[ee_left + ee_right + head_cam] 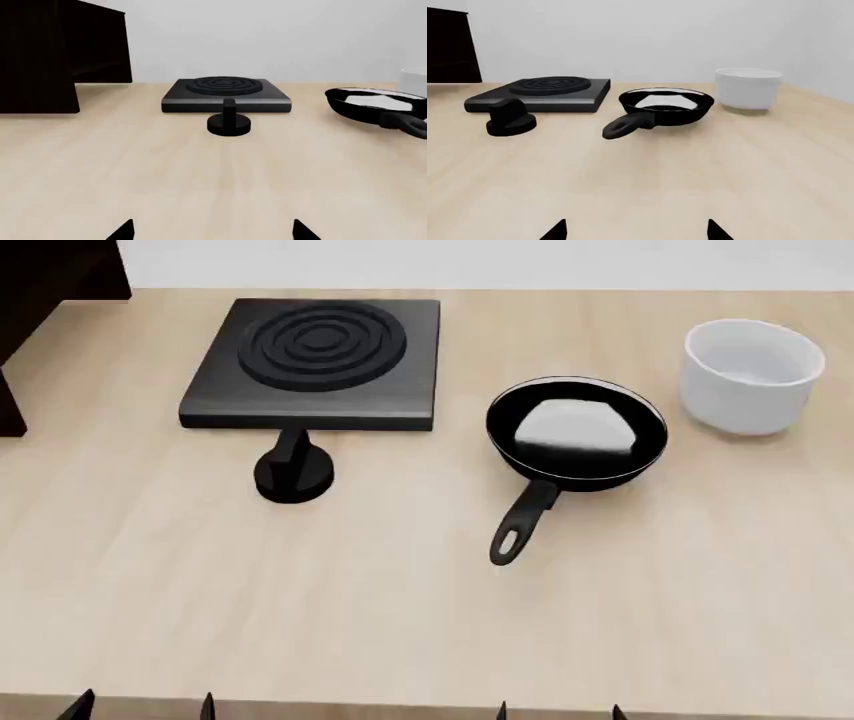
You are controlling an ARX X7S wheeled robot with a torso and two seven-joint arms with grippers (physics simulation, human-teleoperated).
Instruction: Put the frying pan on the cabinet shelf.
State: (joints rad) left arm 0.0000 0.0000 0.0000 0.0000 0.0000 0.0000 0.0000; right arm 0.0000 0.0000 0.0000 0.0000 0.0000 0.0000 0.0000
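The frying pan [575, 432] is glossy black with a pale patch inside and rests on the light wooden table right of centre, its handle [521, 521] pointing toward me. It also shows in the right wrist view [666, 106] and at the edge of the left wrist view [373, 103]. The dark cabinet [51, 280] stands at the far left, and the left wrist view shows it too [60, 50]. My left gripper [143, 708] and right gripper [558, 710] are both open and empty at the table's near edge, well short of the pan. Only their fingertips show.
A square black stove plate [320, 360] with concentric rings sits at the back centre. A black knob [294, 473] stands just in front of it. A white cylindrical pot [750, 375] stands right of the pan. The tabletop's front edge [400, 702] is near my grippers.
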